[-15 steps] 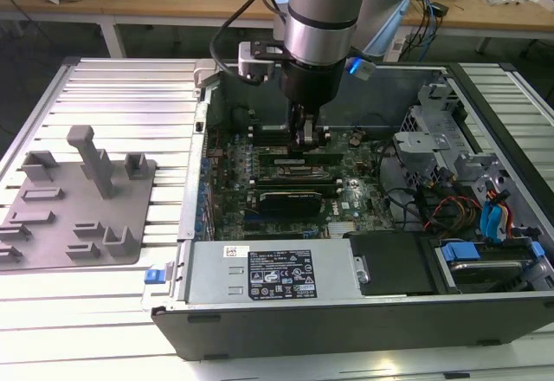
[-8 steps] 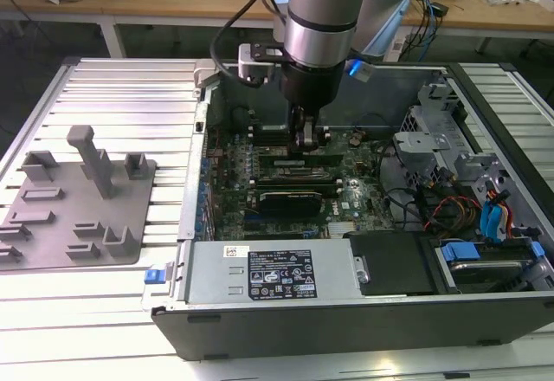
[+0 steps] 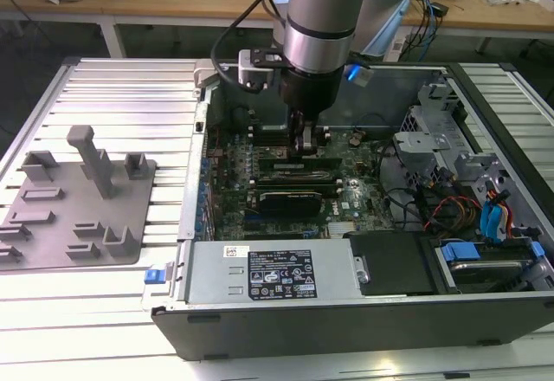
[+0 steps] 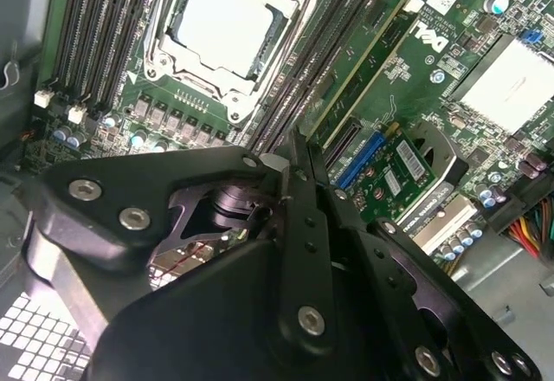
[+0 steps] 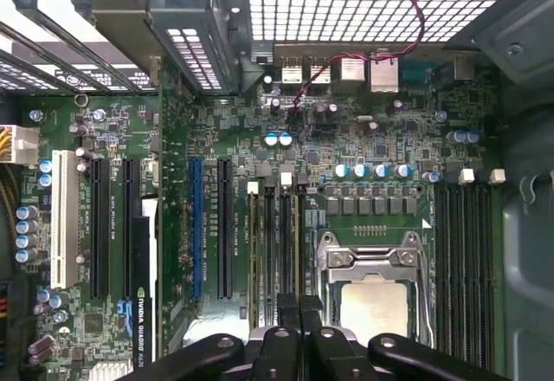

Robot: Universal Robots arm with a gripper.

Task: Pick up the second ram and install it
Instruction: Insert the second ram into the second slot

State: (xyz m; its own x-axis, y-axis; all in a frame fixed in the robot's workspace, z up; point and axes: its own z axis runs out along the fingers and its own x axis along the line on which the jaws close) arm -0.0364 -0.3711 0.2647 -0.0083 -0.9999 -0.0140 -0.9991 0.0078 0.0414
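Observation:
My gripper [image 3: 303,147] reaches down into the open computer case [image 3: 260,312], over the memory slots beside the CPU socket [image 5: 374,299]. In the first wrist view its two black fingers [image 5: 289,312] stand pressed close together at the end of a thin green stick, the second ram [image 5: 295,242]. That stick is held on edge above the slots. Another ram [image 5: 254,242] sits a few slots away and also shows as a green strip [image 4: 363,62] in the second wrist view. The gripper [image 4: 290,160] lines up with the dark slots between that strip and the socket.
A grey holder tray [image 3: 78,216] with upright blocks lies on the slatted table at the exterior view's left. Inside the case are a black graphics card [image 3: 290,199], the power supply [image 3: 268,273], and a drive cage with cables [image 3: 485,190] at the right.

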